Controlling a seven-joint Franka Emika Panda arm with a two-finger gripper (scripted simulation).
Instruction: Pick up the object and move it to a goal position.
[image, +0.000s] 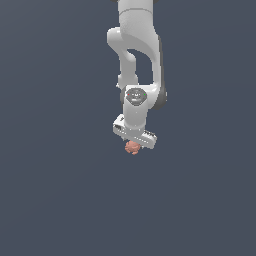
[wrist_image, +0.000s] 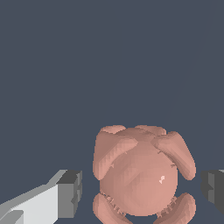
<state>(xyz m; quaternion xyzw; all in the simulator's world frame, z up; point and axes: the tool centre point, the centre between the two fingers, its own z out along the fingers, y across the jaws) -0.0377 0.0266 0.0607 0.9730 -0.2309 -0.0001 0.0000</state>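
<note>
The object (wrist_image: 140, 175) is a lumpy salmon-pink blob with bumpy lobes. In the exterior view it (image: 132, 147) peeks out from under the white hand. My gripper (wrist_image: 142, 192) is open and straddles the object, one grey finger pad (wrist_image: 70, 194) on one side and the other pad (wrist_image: 214, 190) on the opposite side. A small gap shows between each pad and the object. In the exterior view the gripper (image: 134, 143) points down over the object and its fingertips are hidden behind the hand.
The flat dark grey-blue floor (image: 60, 190) spreads all around. The white arm (image: 137, 60) comes down from the top of the exterior view. No other object and no goal marker shows.
</note>
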